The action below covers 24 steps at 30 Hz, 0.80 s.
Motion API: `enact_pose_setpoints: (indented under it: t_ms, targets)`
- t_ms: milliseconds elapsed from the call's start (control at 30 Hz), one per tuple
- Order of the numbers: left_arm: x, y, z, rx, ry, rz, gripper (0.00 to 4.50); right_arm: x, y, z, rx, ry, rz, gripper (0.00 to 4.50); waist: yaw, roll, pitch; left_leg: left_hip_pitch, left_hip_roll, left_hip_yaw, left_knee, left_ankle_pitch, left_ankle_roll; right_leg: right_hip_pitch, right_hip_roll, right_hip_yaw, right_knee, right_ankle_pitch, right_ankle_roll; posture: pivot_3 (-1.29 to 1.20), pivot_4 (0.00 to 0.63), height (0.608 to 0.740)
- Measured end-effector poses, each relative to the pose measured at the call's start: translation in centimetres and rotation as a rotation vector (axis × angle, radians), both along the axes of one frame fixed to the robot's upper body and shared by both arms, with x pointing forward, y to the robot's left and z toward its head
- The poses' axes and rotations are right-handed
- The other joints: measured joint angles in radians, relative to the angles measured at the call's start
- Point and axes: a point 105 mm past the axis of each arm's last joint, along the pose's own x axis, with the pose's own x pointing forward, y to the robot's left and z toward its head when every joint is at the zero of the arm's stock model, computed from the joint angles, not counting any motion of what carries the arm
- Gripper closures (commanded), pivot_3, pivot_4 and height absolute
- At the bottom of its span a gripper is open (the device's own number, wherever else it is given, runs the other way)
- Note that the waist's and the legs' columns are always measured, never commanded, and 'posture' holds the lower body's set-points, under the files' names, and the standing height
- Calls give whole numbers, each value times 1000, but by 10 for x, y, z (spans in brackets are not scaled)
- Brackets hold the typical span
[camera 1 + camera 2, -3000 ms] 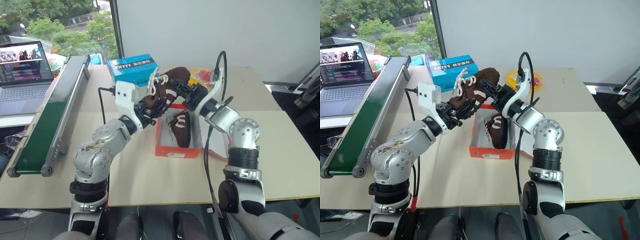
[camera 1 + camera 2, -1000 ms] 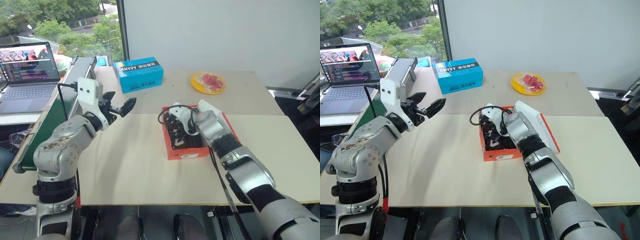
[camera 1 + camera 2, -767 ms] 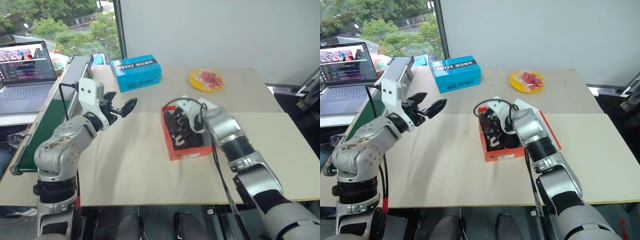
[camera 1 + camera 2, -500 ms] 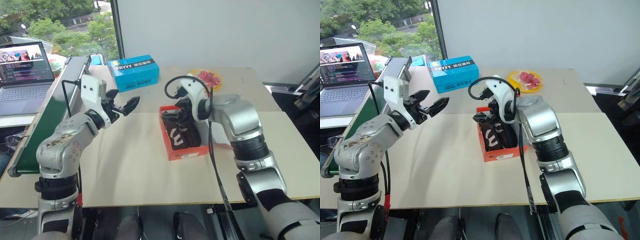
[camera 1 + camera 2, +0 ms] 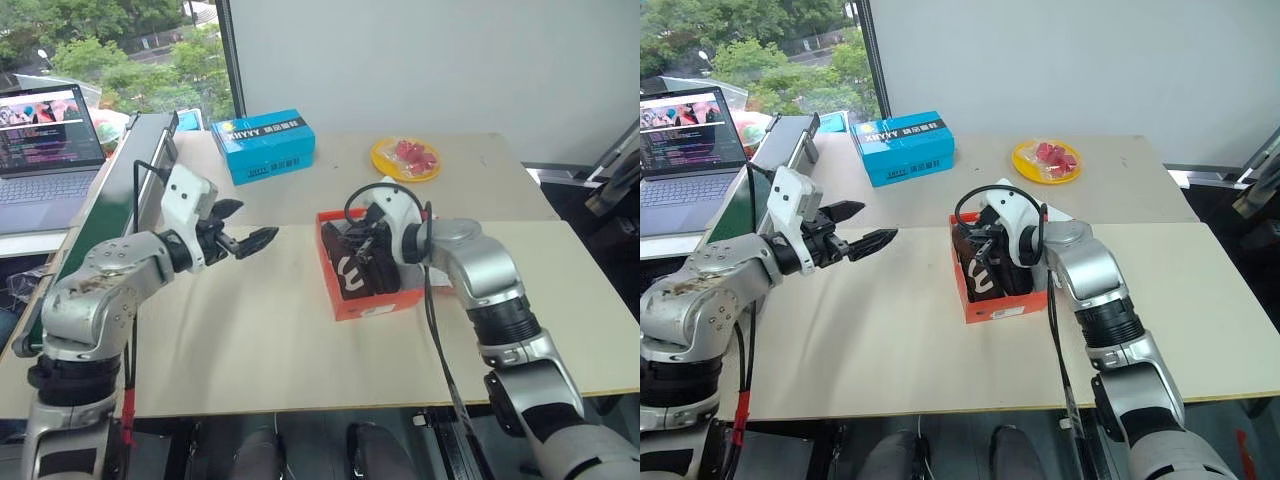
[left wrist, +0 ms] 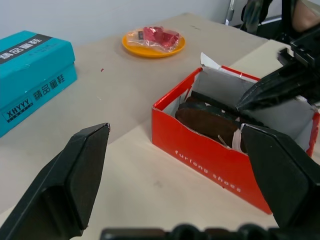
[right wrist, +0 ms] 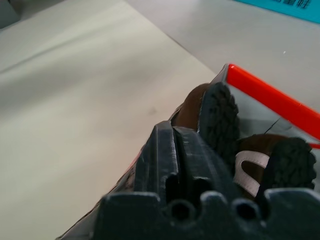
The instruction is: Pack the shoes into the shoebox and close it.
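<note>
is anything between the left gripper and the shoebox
Nothing visible does. The left gripper hangs open over bare table, and the stretch from it to the shoebox holds nothing. The shoes lie inside the box.

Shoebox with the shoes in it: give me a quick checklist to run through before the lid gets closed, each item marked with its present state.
1. Both shoes inside the shoebox: ok.
2. Shoes below the rim: cannot tell.
3. Lid open, lying on the box's far side: ok.
4. Right hand clear of the box: not ok, it hangs shut over the shoes.
5. Left hand open, away from the box: ok.
6. Blue box and yellow plate clear of the lid: ok.
</note>
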Motion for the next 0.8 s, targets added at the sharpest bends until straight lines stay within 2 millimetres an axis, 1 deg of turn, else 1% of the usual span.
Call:
enact_pose_setpoints:
  t_ms: [100,200,333,500,633,800]
  targets:
    - [-5,-1,-6,10,35,-30,0,5,1,-10,-11,8,-4,4413,0,0,0,0,0,1,0,0,0,0,0,0,0,0,0,0,150,740]
    - [-10,-5,-5,11,38,-66,0,9,6,-19,-13,21,3,4413,0,0,0,0,0,1,0,0,0,0,0,0,0,0,0,0,150,740]
    - [-12,-5,-5,20,52,-81,0,18,7,-22,-16,5,1,4413,0,0,0,0,0,1,0,0,0,0,0,0,0,0,0,0,150,740]
    - [-13,-6,-5,24,55,-86,0,33,16,-43,10,15,3,4413,0,0,0,4,0,2,0,0,0,3,0,1,0,0,0,0,150,740]
    - [-14,-9,-9,31,66,-101,0,41,18,-54,-21,-9,-14,4413,5,0,0,7,0,1,0,0,0,8,0,-1,0,0,0,0,150,740]
    - [-19,-14,-11,53,74,-141,0,44,18,-61,-113,-88,2,4413,6,0,0,13,0,0,0,0,0,15,-1,-3,-2,0,0,0,150,740]
